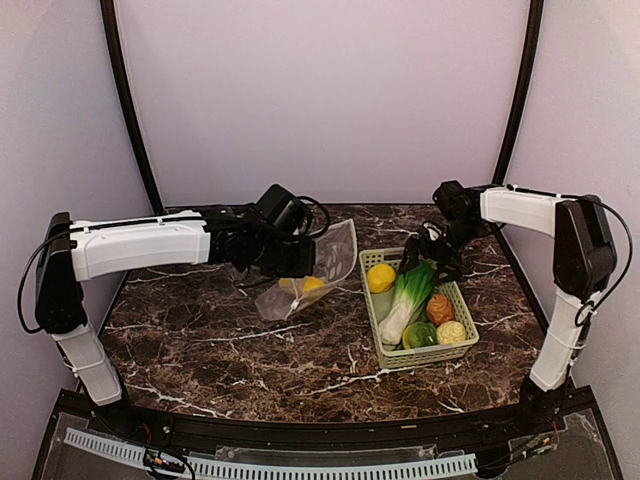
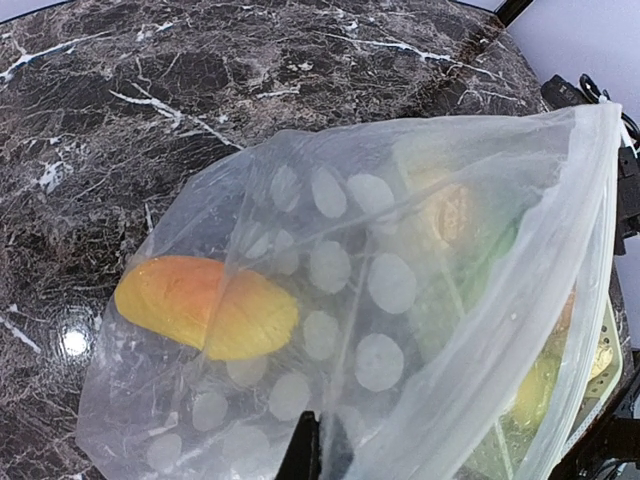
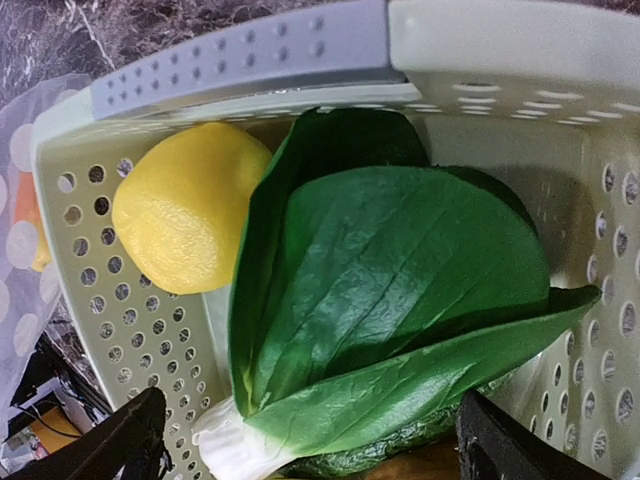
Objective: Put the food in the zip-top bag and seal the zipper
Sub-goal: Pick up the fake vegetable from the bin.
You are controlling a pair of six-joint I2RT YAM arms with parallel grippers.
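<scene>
Your left gripper [image 1: 298, 262] is pinching the zip-top bag [image 1: 337, 250]; your right gripper [image 3: 310, 425] is hovering, jaws spread, above the leek [image 3: 390, 290] in the basket [image 3: 130, 320].

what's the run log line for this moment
left gripper shut on bag | right gripper open over leek | one yellow piece in bag

Through the zip-top bag [image 2: 380, 300] the basket [image 2: 608, 365] and the food [image 2: 450, 215] in it are only a blur. The left gripper [image 2: 308, 452] is nearly all cut off below, and the leek [image 3: 400, 290] loses its white stalk to the frame's bottom edge
</scene>
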